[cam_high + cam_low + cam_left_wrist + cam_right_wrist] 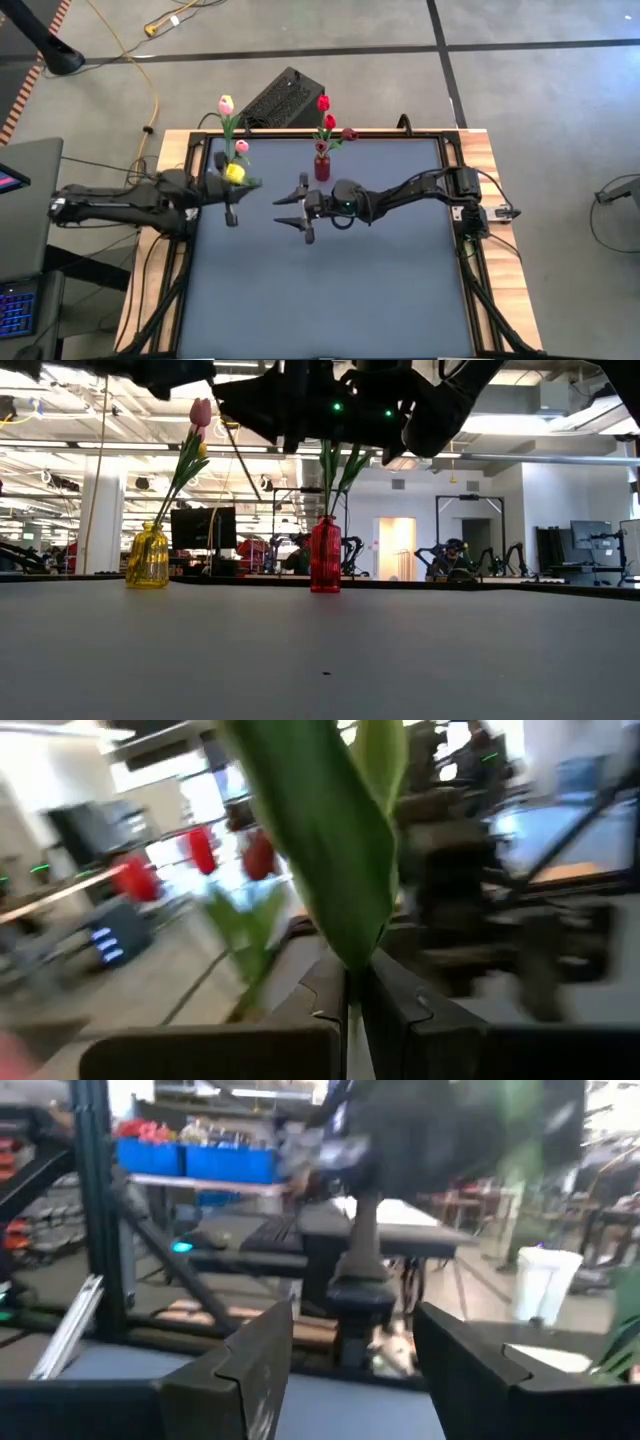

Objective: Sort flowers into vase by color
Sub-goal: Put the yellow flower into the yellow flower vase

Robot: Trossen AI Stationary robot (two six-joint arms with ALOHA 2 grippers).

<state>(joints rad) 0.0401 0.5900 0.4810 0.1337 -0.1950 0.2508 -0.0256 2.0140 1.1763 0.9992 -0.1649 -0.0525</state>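
Watching from the side: left gripper [231, 212] has its fingers pressed together on a tulip stem; in the left wrist view the green leaf [320, 850] rises straight out from between the closed fingers [400, 1010]. That yellow tulip [234, 173] sits up at the table's far-left edge, right by the yellow vase [148, 556], which already has pink tulips [226, 104] in it. Right gripper [297, 212] hangs mid-table with fingers spread, nothing between them. Red vase [321, 165] stands at the far edge with red tulips [323, 103] in it.

Handling, as I judge it: the flower is very light, the stem thin and bendy, so the head will probably sway when moved. Plastic stem is likely slick; a flat pinch can let it rotate. Best hold is on bare stem below the leaves, not on leaf or head, which would crush or slip. Keep the stem near upright to thread the narrow vase neck.
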